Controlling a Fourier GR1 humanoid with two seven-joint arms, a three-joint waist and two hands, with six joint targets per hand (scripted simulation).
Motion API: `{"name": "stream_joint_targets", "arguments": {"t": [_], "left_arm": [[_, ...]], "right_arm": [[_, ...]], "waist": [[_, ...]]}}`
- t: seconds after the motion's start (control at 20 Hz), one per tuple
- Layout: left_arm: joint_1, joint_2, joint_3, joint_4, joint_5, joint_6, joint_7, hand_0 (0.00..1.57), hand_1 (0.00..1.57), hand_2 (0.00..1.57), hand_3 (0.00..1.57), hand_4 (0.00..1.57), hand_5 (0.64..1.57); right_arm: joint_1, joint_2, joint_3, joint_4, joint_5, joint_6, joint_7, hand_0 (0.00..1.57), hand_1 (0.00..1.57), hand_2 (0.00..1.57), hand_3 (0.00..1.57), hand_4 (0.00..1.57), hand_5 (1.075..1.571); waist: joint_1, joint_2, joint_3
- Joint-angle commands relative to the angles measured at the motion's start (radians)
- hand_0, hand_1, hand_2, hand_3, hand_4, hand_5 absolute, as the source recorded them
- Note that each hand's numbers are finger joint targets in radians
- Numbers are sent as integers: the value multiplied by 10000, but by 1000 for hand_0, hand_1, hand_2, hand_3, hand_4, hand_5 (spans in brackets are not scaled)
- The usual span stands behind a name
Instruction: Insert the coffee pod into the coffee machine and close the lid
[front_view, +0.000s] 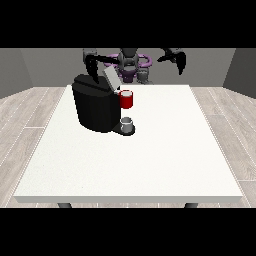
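Observation:
A black coffee machine (95, 107) stands on the white table (150, 160) at the left of middle. Its grey lid (111, 78) is tilted up and open. A red pod holder (126, 99) juts from the machine's front, and I cannot tell whether a pod lies in it. A small grey cup (127, 123) sits on the machine's base below. The hand at the view's left (91, 64) hangs above the machine's back, its fingers pointing down and holding nothing. The hand at the view's right (176, 58) is raised high, apart from everything, fingers relaxed.
The robot's torso (130, 62) stands behind the table's far edge. Grey walls and a wooden floor surround the table.

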Motion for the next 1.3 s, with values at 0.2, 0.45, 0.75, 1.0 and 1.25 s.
{"name": "stream_joint_targets", "arguments": {"t": [0.2,0.45,0.75,1.0,1.25], "left_arm": [[462,395,187,-1272,455,82,-11,0,0,0,0,360,1571],[576,404,32,-2064,676,204,1296,0,0,0,0,376,1571],[78,766,322,-1622,513,534,674,0,0,0,0,312,1571],[542,989,365,-1504,542,294,357,0,0,0,0,348,1571],[473,1053,209,-1428,533,77,182,0,0,0,0,372,1571]], "right_arm": [[-963,198,457,390,238,91,-400,0,0,0,0,0,1571],[-1306,183,580,493,292,121,-33,0,0,0,0,79,1571],[-2491,110,799,472,650,-113,-2,0,0,0,0,200,1571],[-2897,-14,1071,266,727,327,368,0,0,0,0,40,1571],[-3165,179,1357,252,1085,111,145,0,0,0,0,0,1571]], "waist": [[-293,992,-1],[-433,673,0],[-565,1556,-2],[-401,1384,-5],[-167,1790,-4]]}}
